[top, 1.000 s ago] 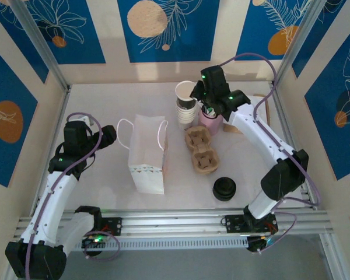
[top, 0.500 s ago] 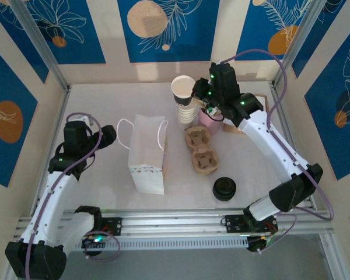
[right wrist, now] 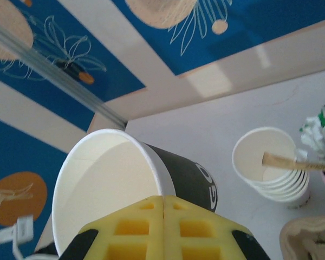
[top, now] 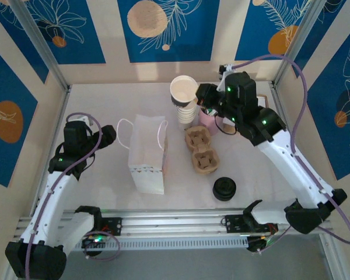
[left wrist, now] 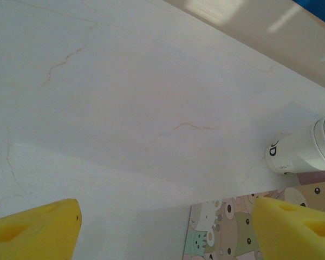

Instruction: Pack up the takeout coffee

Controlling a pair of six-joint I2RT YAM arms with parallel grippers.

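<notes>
Currently at far middle of table [top: 105, 105]:

1. Paper cup [top: 184, 88]: white inside, dark wall. Pinched at the rim by right claw [top: 198, 94], with yellow fingers [right wrist: 146, 216] pressed together on the cup wall. Hangs clear of the tabletop, just above cup stack [top: 186, 115], mouth up. Sits to the left of the claw body.
2. Cup stack: upright on the table under the lifted cup. From the right wrist, lies right of the held cup, with wooden stirrer [right wrist: 292, 161] across its mouth.
3. Pink holder [top: 210, 122]: just right of the stack; cannot tell whether touching.
4. Cardboard carrier [top: 202, 150]: near side of the stack and holder.
5. Black lids [top: 224, 189]: stacked nearer still, beside the carrier's near end.
6. Paper bag [top: 147, 154]: upright, left of the carrier, mid-table.
7. Left claw [top: 108, 135]: left of the bag, apart from it. Jaws standing apart over bare tabletop.
</notes>
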